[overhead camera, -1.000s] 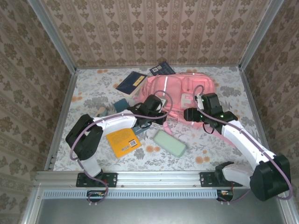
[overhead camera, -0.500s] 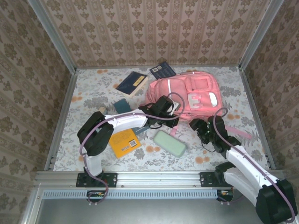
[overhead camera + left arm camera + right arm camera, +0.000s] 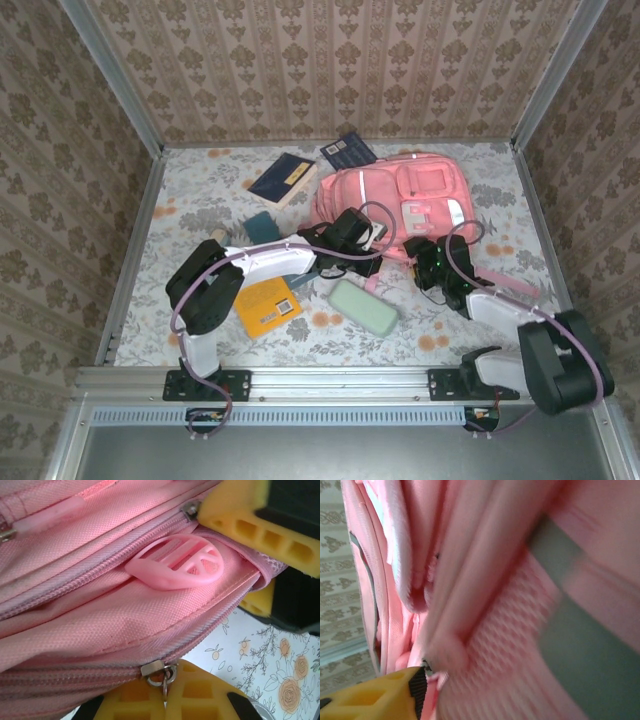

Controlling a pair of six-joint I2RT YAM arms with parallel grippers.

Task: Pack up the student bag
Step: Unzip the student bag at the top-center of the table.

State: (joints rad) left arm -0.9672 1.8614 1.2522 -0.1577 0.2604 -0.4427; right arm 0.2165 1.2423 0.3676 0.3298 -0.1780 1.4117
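Well back on the flowered table (image 3: 190,200), right of centre, lies one bag (image 3: 395,185) — big, pink, face up, with white patches on its front pocket, a pale stripe down its left side and a strap (image 3: 510,285) trailing to the near right. Close up, its cloth is a fine weave crossed by zips, one bearing an oval pink pull (image 3: 175,567).

The left gripper (image 3: 360,243) is at the bag's near-left edge, its yellow pads (image 3: 235,517) pressed together on a metal zip pull. The right gripper (image 3: 425,260) sits against the near edge. Its wrist view is blurred, with one yellow finger (image 3: 375,695) beside the bag, but its jaws stand partly open.

Four books lie left of or behind the bag — a blue book (image 3: 283,178), a second blue book (image 3: 347,150), a teal book (image 3: 262,225) and an orange book (image 3: 265,305). One pale green case (image 3: 365,307) lies in front.
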